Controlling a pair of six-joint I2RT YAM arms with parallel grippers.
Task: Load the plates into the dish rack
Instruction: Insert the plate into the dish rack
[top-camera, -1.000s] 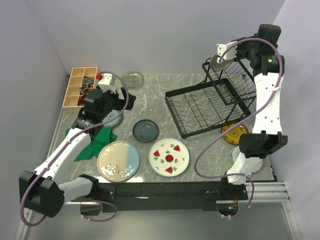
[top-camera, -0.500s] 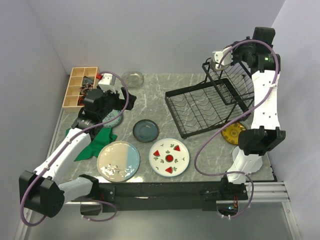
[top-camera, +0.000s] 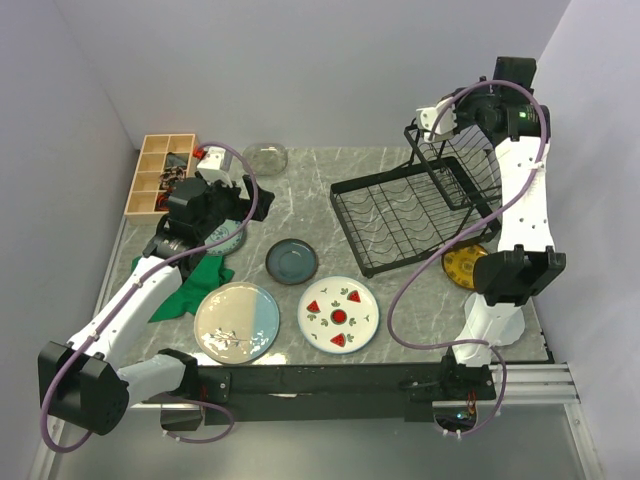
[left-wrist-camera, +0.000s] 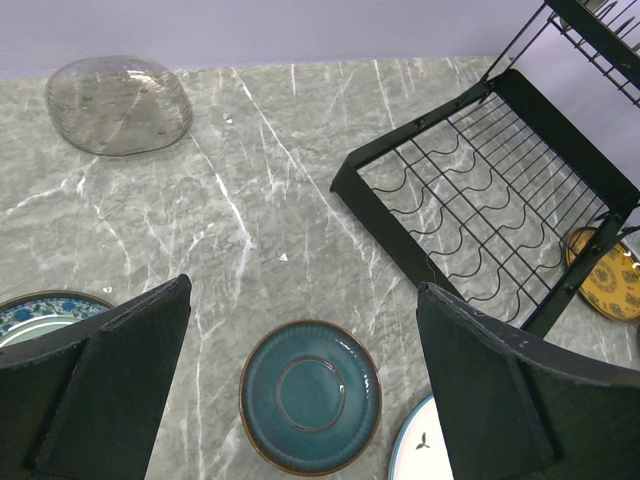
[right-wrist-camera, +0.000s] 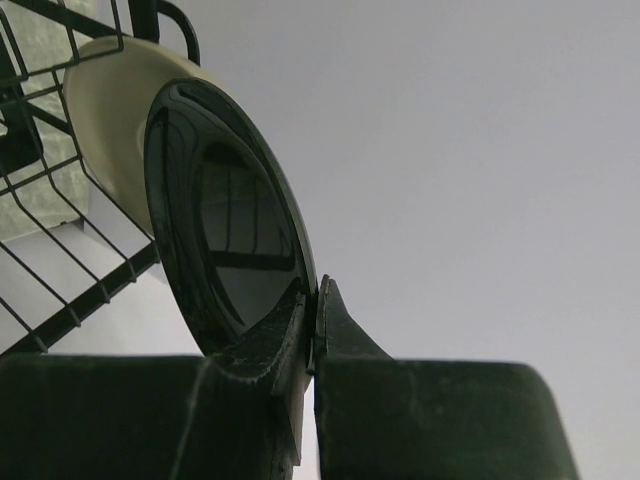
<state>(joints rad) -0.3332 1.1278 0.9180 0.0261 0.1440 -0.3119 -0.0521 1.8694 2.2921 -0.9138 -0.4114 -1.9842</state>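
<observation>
while the right gripper (right-wrist-camera: 312, 300) clamps the rim of one black plate (right-wrist-camera: 225, 235) tight between its two fingers, the plate stands on edge, its long axis running up and away from the fingertips and its glossy face turned toward the wires of the dish rack (right-wrist-camera: 60, 250). one cream plate (right-wrist-camera: 105, 90) stands just behind it, also on edge, inside the raised upper basket; whether the two touch cannot be told. from above, the right gripper (top-camera: 438, 118) is held high at the far left corner of that basket, over the one dish rack (top-camera: 420, 210) on the right half of the table (top-camera: 300, 190).

the left gripper (left-wrist-camera: 305, 290) hangs wide open with nothing between its fingers (left-wrist-camera: 120, 380), with one slate-blue plate (left-wrist-camera: 310, 395) lying flat ahead of and below them.

seven plates lie flat on the table: the slate-blue plate (top-camera: 291, 260), a clear glass plate (top-camera: 265, 157) at the far edge, a blue-patterned plate (top-camera: 230, 238) half under the left gripper (top-camera: 225, 195), a cream-and-blue plate (top-camera: 236, 321) and a watermelon plate (top-camera: 338, 314) side by side at the near edge, a yellow plate (top-camera: 467, 265) just beside the rack's near right corner, and a white plate partly under the right arm. one green cloth (top-camera: 190, 280) and one wooden box (top-camera: 160, 175) sit at left.
</observation>
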